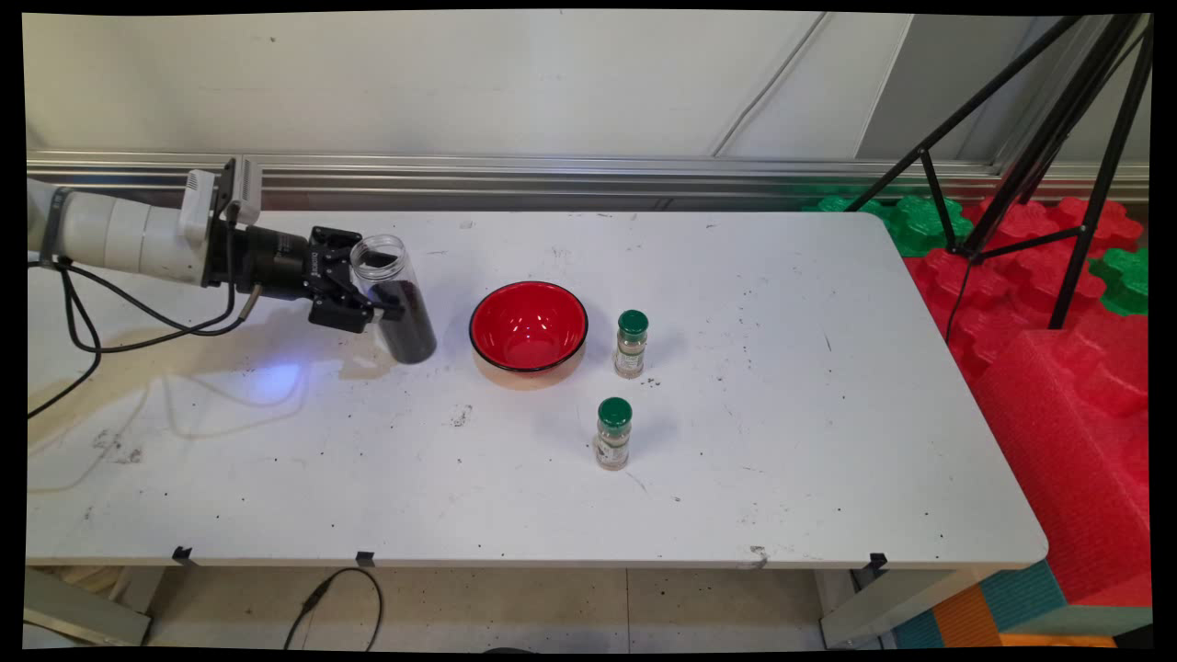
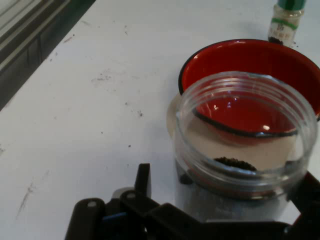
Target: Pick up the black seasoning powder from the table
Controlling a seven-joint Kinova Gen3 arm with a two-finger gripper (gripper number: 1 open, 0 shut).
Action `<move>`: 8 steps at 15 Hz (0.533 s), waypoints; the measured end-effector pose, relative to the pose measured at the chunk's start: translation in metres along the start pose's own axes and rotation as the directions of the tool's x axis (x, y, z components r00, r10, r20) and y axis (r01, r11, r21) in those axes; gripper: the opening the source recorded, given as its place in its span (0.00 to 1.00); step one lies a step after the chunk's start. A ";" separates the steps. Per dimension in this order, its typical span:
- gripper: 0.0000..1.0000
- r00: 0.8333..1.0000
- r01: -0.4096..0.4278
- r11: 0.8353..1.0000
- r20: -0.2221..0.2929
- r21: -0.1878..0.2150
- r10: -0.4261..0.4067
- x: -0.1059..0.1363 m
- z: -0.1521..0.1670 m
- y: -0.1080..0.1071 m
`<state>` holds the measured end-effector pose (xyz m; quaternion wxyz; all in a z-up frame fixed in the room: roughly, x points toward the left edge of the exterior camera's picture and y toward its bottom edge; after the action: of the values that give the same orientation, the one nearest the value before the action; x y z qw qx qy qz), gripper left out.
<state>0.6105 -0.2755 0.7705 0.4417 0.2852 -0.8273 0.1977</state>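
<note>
One white table (image 1: 782, 460) takes up most of the room in front of me, scuffed and speckled with dark crumbs. Off its right end sit red foam blocks (image 1: 1057, 432) and the black legs of a tripod (image 1: 1057, 138), which only the main view takes in. The arm (image 1: 119, 234) reaches in low from the left, and its gripper (image 1: 372, 308) is clamped around a clear, lidless jar (image 1: 397, 303) that leans slightly, with dark grains filling its lower part. Just right of the jar stands a red bowl (image 1: 529, 326) with a black rim. Two small spice bottles with green caps stand beyond it: one (image 1: 631, 344) just beside the bowl, the other (image 1: 613, 433) nearer the front edge. From the hand view I look through the jar's (image 2: 245, 135) open mouth at the bowl (image 2: 250, 65); a few grains cling inside the jar's wall, and only one bottle (image 2: 285, 20) shows.
</note>
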 end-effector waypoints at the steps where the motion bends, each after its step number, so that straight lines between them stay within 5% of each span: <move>1: 1.00 1.000 0.002 1.000 -0.009 0.000 -0.002 -0.001 0.002 -0.001; 8: 1.00 0.997 0.005 1.000 -0.078 -0.015 -0.006 -0.010 0.018 -0.004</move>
<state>0.6067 -0.2864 0.7526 0.4764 0.2765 -0.8100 0.2014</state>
